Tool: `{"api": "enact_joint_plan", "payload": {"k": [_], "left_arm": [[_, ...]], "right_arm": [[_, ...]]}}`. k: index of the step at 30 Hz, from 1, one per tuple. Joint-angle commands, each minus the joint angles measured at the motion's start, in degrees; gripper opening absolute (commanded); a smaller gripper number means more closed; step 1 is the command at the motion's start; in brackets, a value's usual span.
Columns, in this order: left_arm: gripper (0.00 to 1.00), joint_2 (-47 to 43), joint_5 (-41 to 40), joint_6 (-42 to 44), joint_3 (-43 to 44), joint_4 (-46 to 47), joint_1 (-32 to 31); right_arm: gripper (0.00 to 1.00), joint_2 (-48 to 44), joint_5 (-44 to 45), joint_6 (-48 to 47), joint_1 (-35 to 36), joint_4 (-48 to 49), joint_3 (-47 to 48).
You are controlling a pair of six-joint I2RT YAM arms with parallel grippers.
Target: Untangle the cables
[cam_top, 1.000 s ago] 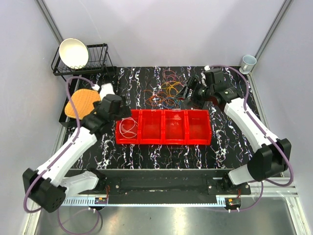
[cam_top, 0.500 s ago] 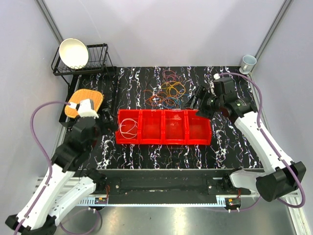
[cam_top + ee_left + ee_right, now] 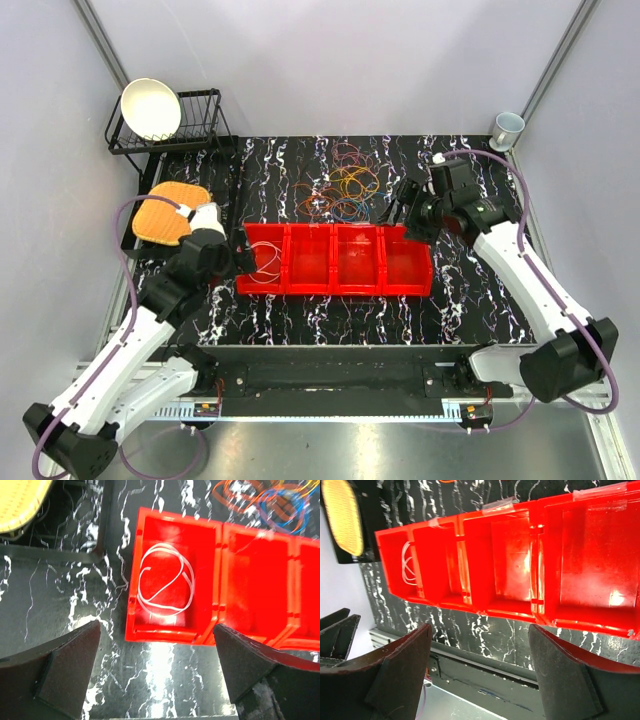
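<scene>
The left jaws and right jaws both gape empty; 1 white cable (image 3: 165, 586) lies in the red bin's (image 3: 333, 288) leftmost compartment, the tangled cables (image 3: 340, 190) just beyond it on the tabletop (image 3: 300, 315), so the right jaws should likely pinch 1 outer loop.

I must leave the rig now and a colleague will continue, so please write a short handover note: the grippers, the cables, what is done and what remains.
Left gripper: open, empty, at the left end of the red tray.
Right gripper: open, empty, near the tray's far right corner.
Cables: one white cable lies alone in the leftmost compartment; the other three compartments look empty. The coloured cables lie in a tangled pile on the table beyond the tray.
Done: one cable separated.
Left: the whole pile.
</scene>
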Motion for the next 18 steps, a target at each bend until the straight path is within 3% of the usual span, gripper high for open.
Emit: {"api": "enact_joint_plan", "payload": {"k": [1,5,11,18], "left_arm": [[0.99,1.2,-1.0,1.0,2.2,-0.4,-0.6],[0.99,1.6,-2.7,1.2,2.0,-0.4,-1.3],[0.99,4.2,-3.7,0.1,3.0,-2.0,-2.6],[0.99,4.6,-6.1,-0.6,2.9,-2.2,-5.4]], "right_arm": [[0.83,2.6,-0.2,-2.1,-0.1,3.5,0.7],[0.82,6.0,0.9,-1.8,0.0,2.7,3.0],[0.81,4.3,-3.9,-2.4,-0.1,8.3,-1.2],[0.77,5.9,-7.1,-1.5,0.0,9.2,0.3]]}}
